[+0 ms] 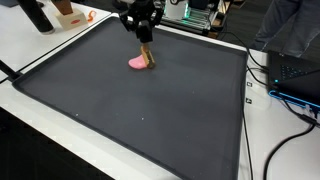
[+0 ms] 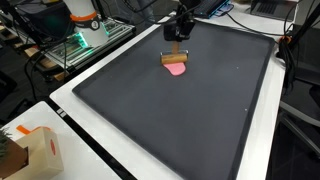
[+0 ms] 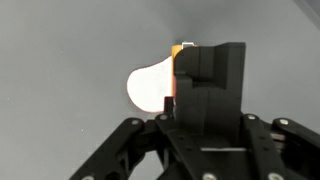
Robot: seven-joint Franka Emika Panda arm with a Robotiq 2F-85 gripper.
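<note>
Pink on black: my claw (image 1: 143, 40) hangs straight above a pink rounded piece (image 1: 137, 62) lying at the far middle of the black mat (image 1: 150, 120) that covers the white surface (image 1: 30, 52). A tan wooden part (image 1: 148, 56) rises from it, nearly upright, toward my fingertips. In the wrist view the pink rounded piece (image 3: 148, 88) bulges left of my finger. My jaws clamp the wood. No brand or writing is readable.

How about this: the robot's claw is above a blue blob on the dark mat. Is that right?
Not quite: the blob is pink, not blue, as both exterior views show. The claw is above it, and it lies on the dark mat.
</note>
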